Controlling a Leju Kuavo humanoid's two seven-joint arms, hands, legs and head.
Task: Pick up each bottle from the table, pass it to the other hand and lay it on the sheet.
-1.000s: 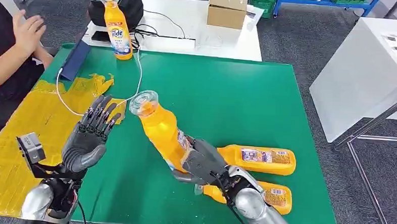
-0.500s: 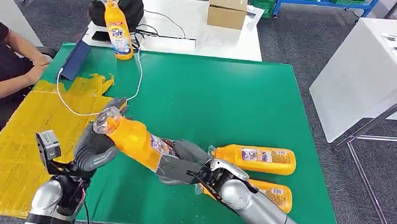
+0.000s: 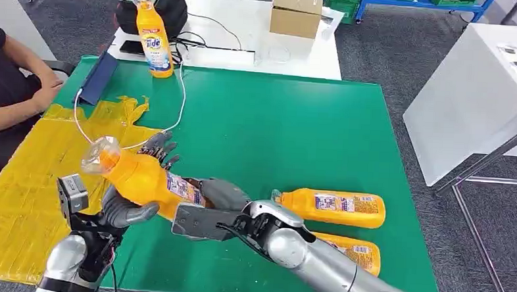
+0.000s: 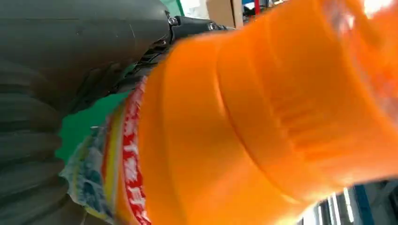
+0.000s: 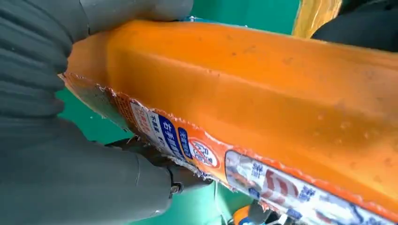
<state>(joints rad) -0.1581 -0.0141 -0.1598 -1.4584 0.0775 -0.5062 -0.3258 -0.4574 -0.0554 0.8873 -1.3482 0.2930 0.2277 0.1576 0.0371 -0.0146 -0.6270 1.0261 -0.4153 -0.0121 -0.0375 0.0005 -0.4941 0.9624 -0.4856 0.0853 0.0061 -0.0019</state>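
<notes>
Handover point, mid-air over the near left of the green mat (image 3: 296, 121): I've got the orange bottle (image 3: 146, 178) lying tilted between both hands, cap end aimed toward the yellow sheet (image 3: 24, 182). My right hand (image 3: 217, 200) grips the base end, fingers wrapped round the label. My left hand (image 3: 129, 203) cups the upper body from beneath, fingers still stretched out past it, so I read only the right as holding. That single hold makes sense: the right shouldn't let go until the other bears the weight. Two more bottles (image 3: 335, 208) lie on the mat by my right arm, and one bottle stands upright (image 3: 153, 39) at the far edge.
</notes>
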